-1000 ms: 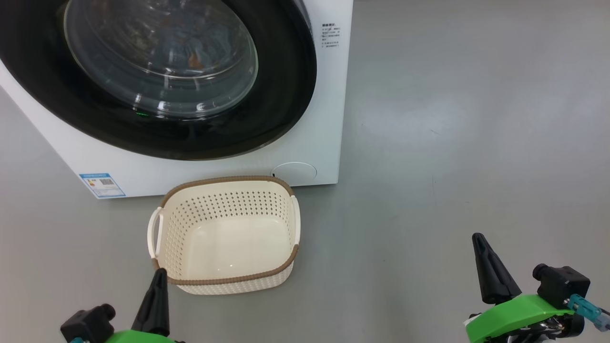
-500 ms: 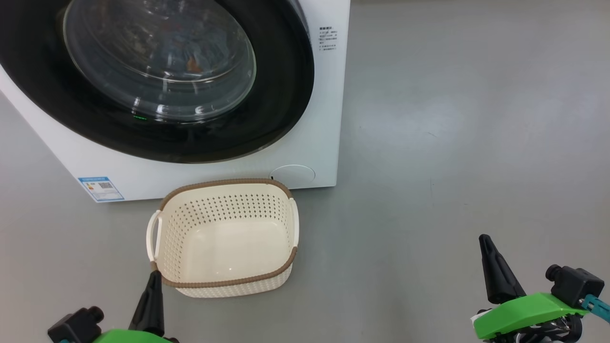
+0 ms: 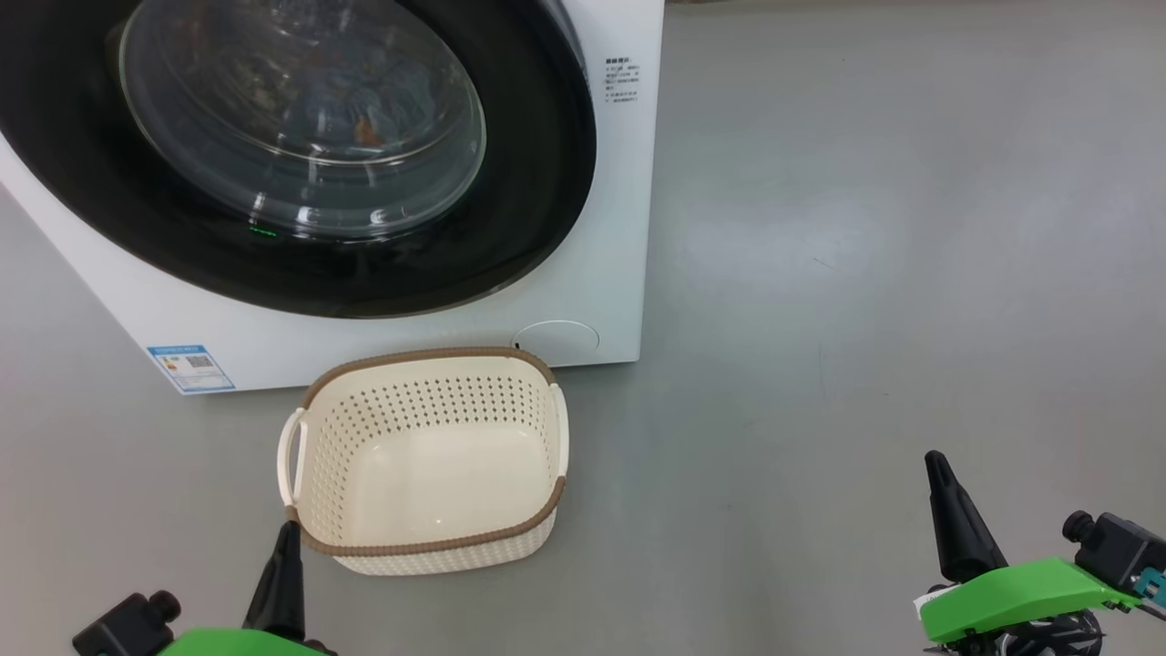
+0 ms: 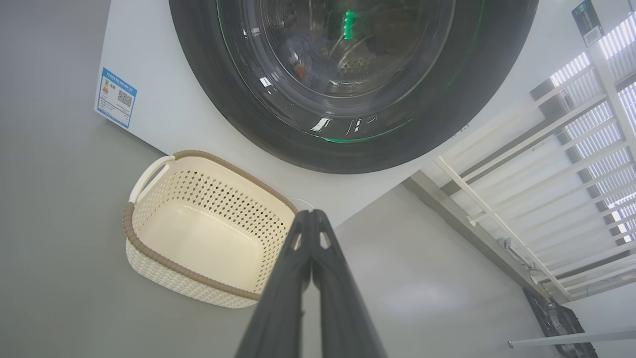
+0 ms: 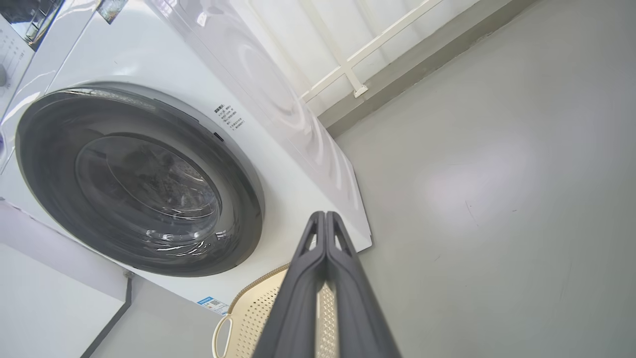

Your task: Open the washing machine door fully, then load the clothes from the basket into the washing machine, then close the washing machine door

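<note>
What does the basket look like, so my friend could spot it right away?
Find the big white washing machine with its round black door. On the grey floor just in front of it, below that door, sits the basket. It is the only cream tub dotted with holes, with a brown woven-look rim and two side handles.

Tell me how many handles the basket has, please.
2. The left handle is on the left side of the basket in the head view; the right handle is on the opposite side. None seems hidden.
</note>
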Tool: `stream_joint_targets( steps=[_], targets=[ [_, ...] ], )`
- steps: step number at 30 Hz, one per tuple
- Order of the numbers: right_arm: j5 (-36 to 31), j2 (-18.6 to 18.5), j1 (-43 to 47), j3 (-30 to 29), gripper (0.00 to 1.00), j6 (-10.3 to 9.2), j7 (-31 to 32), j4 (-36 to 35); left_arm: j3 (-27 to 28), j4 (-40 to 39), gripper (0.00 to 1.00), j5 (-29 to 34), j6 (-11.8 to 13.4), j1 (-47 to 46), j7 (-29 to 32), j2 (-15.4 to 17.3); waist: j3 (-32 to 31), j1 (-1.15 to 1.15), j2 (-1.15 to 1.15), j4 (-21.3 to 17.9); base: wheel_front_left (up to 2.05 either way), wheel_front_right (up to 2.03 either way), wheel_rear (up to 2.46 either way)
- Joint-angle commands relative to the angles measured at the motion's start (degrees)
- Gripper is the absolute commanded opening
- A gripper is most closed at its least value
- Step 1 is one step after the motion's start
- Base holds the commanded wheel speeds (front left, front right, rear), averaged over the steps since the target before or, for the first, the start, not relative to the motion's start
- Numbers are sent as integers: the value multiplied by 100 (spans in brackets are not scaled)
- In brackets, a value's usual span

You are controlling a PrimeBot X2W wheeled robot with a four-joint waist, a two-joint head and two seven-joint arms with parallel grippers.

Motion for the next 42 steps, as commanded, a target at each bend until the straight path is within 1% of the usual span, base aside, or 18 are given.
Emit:
stream_joint_targets(
  steps=[1,42],
  targets=[
    [205,-23,-156,23,0,-13,56,-123,127,-104,0,-166,-6,-223,42,106,-6,-1,0,-4,0,0,0],
    [2908,-27,-188,-107,0,-25,753,-66,500,-73,0,-2451,-12,-343,717,102,-148,-1,0,-100,0,0,0]
  ],
)
